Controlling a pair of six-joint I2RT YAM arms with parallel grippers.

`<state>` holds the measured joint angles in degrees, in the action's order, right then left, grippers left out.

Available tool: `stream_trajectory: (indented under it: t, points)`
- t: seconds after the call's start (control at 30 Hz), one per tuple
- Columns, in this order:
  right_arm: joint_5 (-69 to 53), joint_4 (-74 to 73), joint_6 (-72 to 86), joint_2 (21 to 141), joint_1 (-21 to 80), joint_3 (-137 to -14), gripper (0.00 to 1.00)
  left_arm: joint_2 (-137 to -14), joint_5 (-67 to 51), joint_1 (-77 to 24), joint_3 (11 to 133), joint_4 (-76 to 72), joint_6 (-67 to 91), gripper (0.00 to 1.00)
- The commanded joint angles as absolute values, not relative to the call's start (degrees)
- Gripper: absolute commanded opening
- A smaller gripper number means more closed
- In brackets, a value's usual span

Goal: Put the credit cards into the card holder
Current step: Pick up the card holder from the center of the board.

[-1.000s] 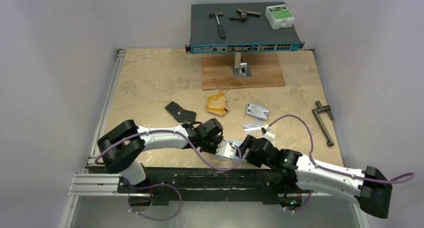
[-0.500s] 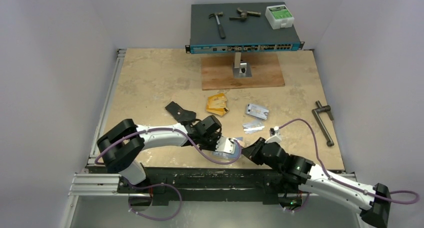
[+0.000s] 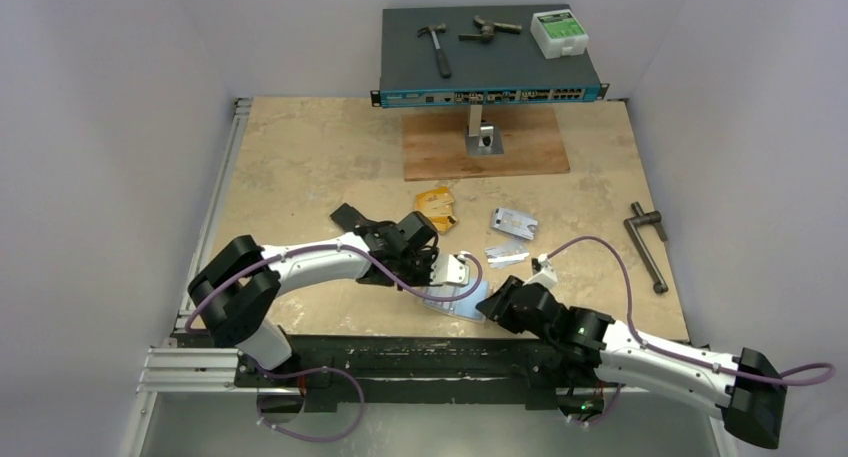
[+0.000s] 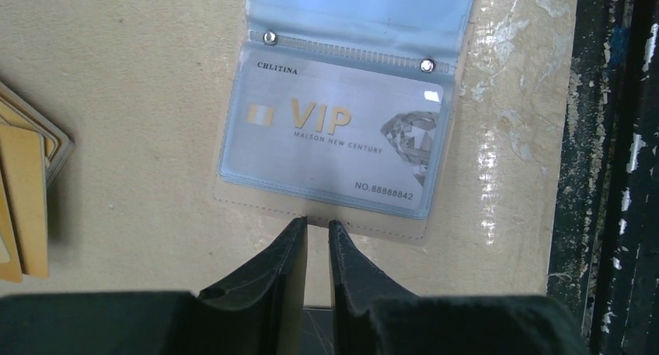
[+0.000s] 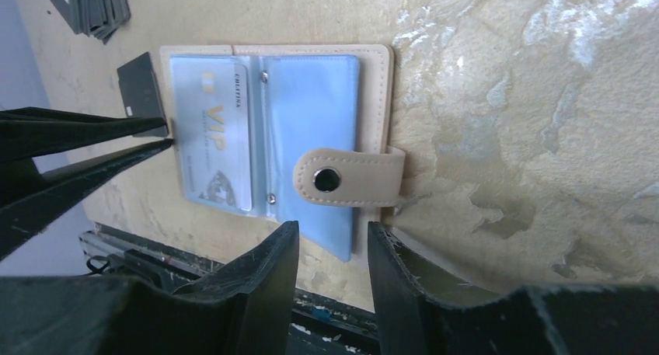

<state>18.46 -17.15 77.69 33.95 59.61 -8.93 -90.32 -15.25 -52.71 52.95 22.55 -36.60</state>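
The tan card holder (image 3: 462, 295) lies open near the table's front edge. One silvery VIP credit card (image 4: 334, 149) sits in a clear pocket of the holder (image 5: 377, 99). My left gripper (image 4: 317, 224) is shut to a thin slit with nothing in it. Its tips rest at the holder's stitched edge (image 4: 373, 229). My right gripper (image 5: 330, 234) is open just short of the snap tab (image 5: 350, 178), and a blue pocket corner reaches toward its gap. Orange-gold credit cards (image 3: 435, 209) and silvery ones (image 3: 513, 223) lie farther back.
A black folding wallet (image 3: 355, 220) lies left of the orange cards, and a small black square piece (image 5: 141, 91) sits by the holder. The black front rail (image 4: 606, 176) runs close beside the holder. A metal handle (image 3: 648, 242) lies at the right, a wooden board (image 3: 485, 147) at the back.
The left gripper has shifted slightly away from the front edge. The right gripper has stayed at the holder, and its jaws stand narrower than a second ago.
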Motion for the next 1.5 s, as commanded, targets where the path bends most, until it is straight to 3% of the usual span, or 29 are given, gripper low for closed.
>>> stream_trajectory:
  t: [0.0,0.37,0.77,0.97,1.23,1.47]
  points:
    - [19.75,-11.72,77.05,32.83,59.77,-9.31,0.39,-91.97,-16.45,-53.55,55.87,24.16,-36.10,0.16]
    - [20.06,-14.16,77.00,32.46,59.76,-8.64,0.45,-91.05,-17.08,-54.11,55.46,23.39,-34.72,0.14]
    - [25.63,-30.06,74.78,43.60,59.79,-19.42,0.65,-90.66,-19.73,-54.14,58.69,24.28,-32.30,0.14]
    - [20.36,-16.20,77.97,42.48,59.76,-11.82,0.65,-90.26,-18.95,-54.14,58.43,24.95,-32.93,0.14]
    - [25.27,-19.02,80.48,35.57,59.77,-8.43,0.64,-90.25,-12.63,-52.82,55.00,23.11,-38.04,0.12]
    - [29.60,-25.40,78.69,47.44,59.85,-17.18,0.63,-91.69,-13.99,-52.84,57.22,24.04,-36.08,0.12]
